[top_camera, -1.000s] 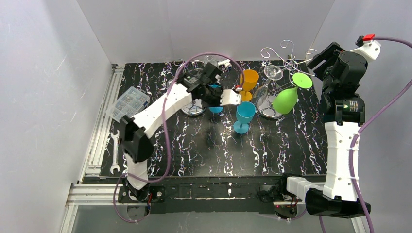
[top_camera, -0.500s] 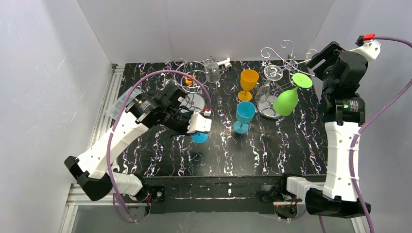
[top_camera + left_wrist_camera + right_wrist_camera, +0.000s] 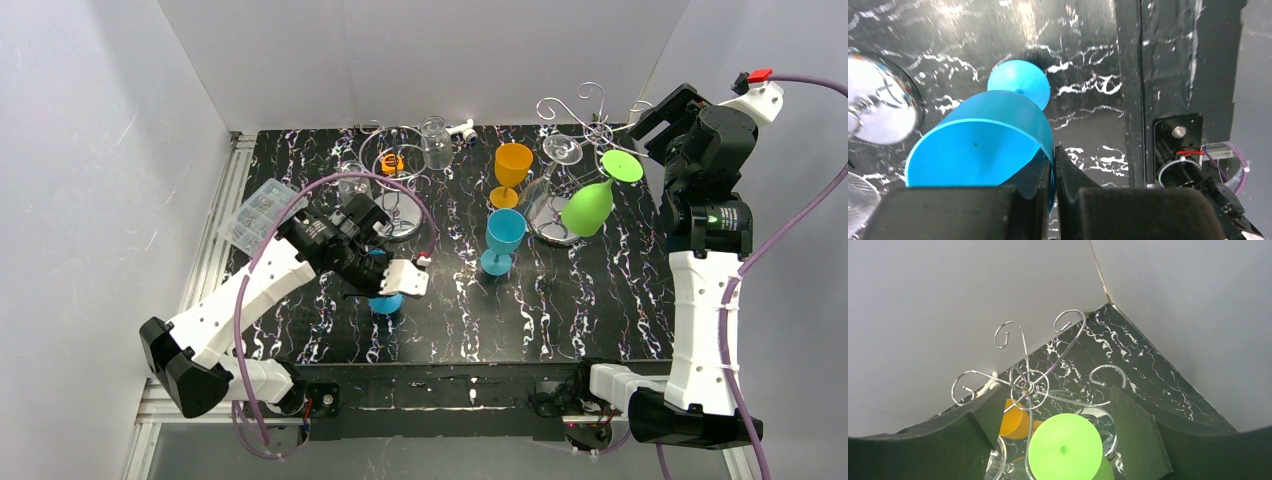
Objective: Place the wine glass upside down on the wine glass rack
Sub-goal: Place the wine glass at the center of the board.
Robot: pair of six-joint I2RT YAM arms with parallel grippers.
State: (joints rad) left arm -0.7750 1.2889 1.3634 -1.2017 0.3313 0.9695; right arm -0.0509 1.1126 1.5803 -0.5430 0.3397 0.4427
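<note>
Left wrist view caught the sky-blue, smooth plastic wine glass [image 3: 983, 145] tilted over the tabletop, its round foot pointing away. The left gripper [image 3: 1053, 167] pinched one thin side of the bowl wall between black pads, one inside the rim and one outside. In the top view this put the glass near 7 o'clock on the black, white-veined marble-look table [image 3: 560, 300]. It was well apart from the tall silver wire rack [image 3: 1025, 385] with curled scroll arms at 2 o'clock.

At the rack a lime-green plastic glass [image 3: 587, 208] hung slanted, foot up. The right gripper [image 3: 1055, 405] held its fingers spread just short of that flat foot, touching nothing that showed.

A one-sided grip on slick plastic could have let the bowl pivot or slide out once inverted. The way across passed a second blue goblet [image 3: 503, 235] toward 3 o'clock and an orange goblet [image 3: 513, 165] at 1 o'clock, both easy to knock over. The thin, springy arms, already occupied, might have snagged the foot or rocked the stand.
</note>
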